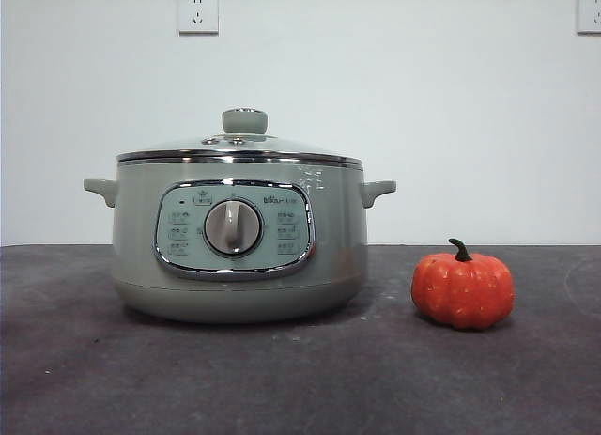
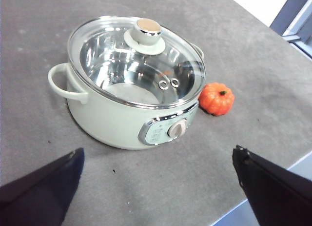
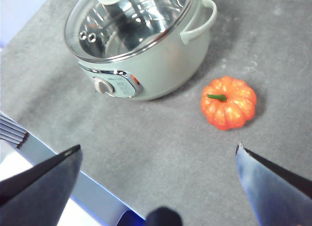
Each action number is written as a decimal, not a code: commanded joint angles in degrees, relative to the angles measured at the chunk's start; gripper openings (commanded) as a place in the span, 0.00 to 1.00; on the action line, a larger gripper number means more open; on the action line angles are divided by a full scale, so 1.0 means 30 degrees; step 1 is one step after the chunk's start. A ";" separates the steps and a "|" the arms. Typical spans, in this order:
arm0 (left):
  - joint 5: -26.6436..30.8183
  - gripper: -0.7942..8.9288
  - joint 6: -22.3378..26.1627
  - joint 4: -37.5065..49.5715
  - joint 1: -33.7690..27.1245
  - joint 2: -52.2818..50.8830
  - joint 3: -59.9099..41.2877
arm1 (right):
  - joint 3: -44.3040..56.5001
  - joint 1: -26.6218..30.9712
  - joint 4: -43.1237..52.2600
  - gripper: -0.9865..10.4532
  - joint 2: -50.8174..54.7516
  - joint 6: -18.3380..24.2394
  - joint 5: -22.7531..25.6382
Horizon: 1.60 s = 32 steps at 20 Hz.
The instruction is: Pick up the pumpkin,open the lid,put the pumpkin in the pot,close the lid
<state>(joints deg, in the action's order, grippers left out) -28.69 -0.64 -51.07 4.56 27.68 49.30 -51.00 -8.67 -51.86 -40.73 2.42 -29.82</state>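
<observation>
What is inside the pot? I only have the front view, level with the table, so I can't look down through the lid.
Observer: Nothing shows inside. In the left wrist view, through the glass lid, the pot shows only its bare shiny steel bowl.
Operator: Is the lid seated all round?
Observer: Yes, its chrome rim sits on the pot's edge all the way round.
Operator: Where are the grippers? I see none.
Observer: Both hang above the table's near side with fingers spread wide, the left gripper facing the pot, the right gripper nearer the pumpkin.
Operator: Does the pumpkin touch the pot?
Observer: No, bare table lies between them.
</observation>
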 commanded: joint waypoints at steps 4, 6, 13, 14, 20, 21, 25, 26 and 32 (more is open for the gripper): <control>-0.0044 0.89 0.0153 0.0386 -0.0044 -0.0022 0.0087 | -0.0051 -0.0685 0.1494 0.72 -0.2565 0.0248 0.1821; -0.0058 0.89 0.0153 0.0590 -0.0044 -0.0022 0.0087 | -0.0051 -0.1209 0.2390 0.72 -0.4197 0.0328 0.2710; -0.0058 0.89 0.0160 0.0656 -0.0044 -0.0022 0.0087 | -0.0051 -0.2820 0.5858 0.72 -1.0091 0.1086 0.5442; -0.0051 0.89 0.0160 0.0663 -0.0044 -0.0022 0.0087 | -0.0051 -0.3038 0.6462 0.72 -1.0805 0.1180 0.5792; -0.0044 0.89 0.0153 0.0656 -0.0044 -0.0022 0.0087 | -0.0051 -0.3796 0.9180 0.72 -1.3894 0.1377 0.6688; -0.0044 0.89 0.0160 0.0656 -0.0044 -0.0022 0.0087 | -0.0051 -0.3883 0.9530 0.72 -1.4338 0.1370 0.6819; -0.0036 0.89 0.0153 0.0656 -0.0044 -0.0022 0.0087 | -0.0051 -0.4131 1.0652 0.72 -1.6007 0.1377 0.7082; -0.0029 0.89 0.0153 0.0656 -0.0044 -0.0022 0.0087 | -0.0051 -0.4175 1.0790 0.72 -1.6320 0.1377 0.7082; -0.0007 0.89 0.0153 0.0648 -0.0044 -0.0022 0.0087 | -0.0051 -0.4167 1.0928 0.35 -1.7092 0.1355 0.7067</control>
<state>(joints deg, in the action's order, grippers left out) -28.67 -0.62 -49.63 4.56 27.68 49.30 -51.09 -21.04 -19.40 -91.68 6.04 -8.75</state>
